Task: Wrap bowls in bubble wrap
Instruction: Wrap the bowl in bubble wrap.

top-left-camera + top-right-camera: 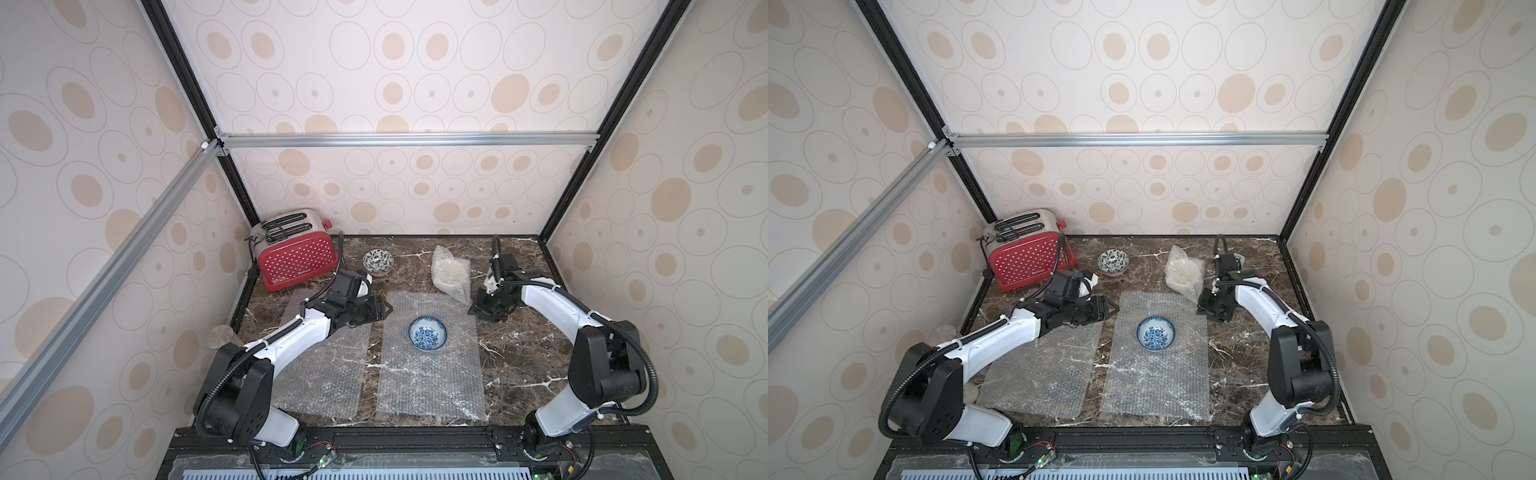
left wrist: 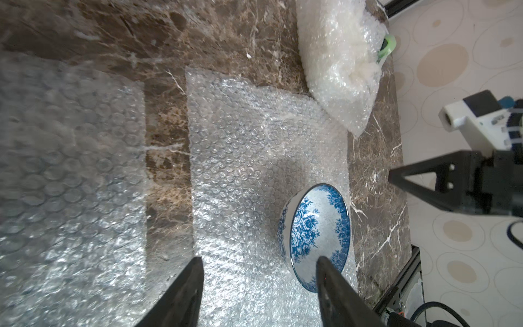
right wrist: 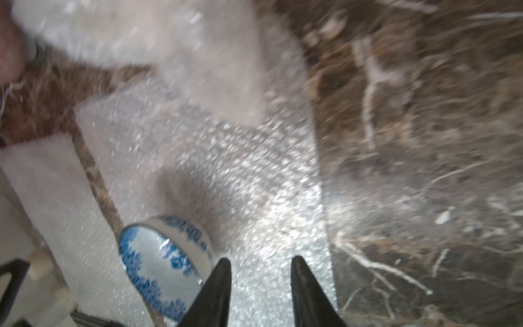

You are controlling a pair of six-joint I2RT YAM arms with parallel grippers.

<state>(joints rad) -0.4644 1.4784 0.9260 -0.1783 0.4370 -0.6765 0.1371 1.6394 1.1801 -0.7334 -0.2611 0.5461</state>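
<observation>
**While the blue bowl [image 1: 427, 333] sits unwrapped, both arms' jaws hang empty**

Since the two flat pieces of bubble wrap lie nearest the robot's base, notes start there; left sheet [image 1: 320, 374] is bare, its far end under the left arm [image 1: 291, 334]; middle sheet [image 1: 432, 386] lies just beside it, a strip of table [image 1: 375, 353] between. On the middle sheet's far half stands the blue bowl, upright, nothing over it. Left jaws are spread and hold nothing, hovering by that sheet's far left corner; right arm [image 1: 552, 307] is at the far right corner, jaws likewise apart with nothing between them, though its wrist view is blurred. Beyond: a crumpled bubble-wrap bundle [image 1: 451, 276] with something pale inside, likely one bowl already done; the leaf bowl [image 1: 377, 262] bare on the table; a red toaster [image 1: 297, 259] in the far left corner.

Judgement: second bowl is placed, folding not yet begun; one bowl still to come. The next move calls for a low pinch on a sheet edge, since the film is thin and flat on the marble; then a lift over the bowl without dragging it; the other jaws should steady the sheet.
</observation>
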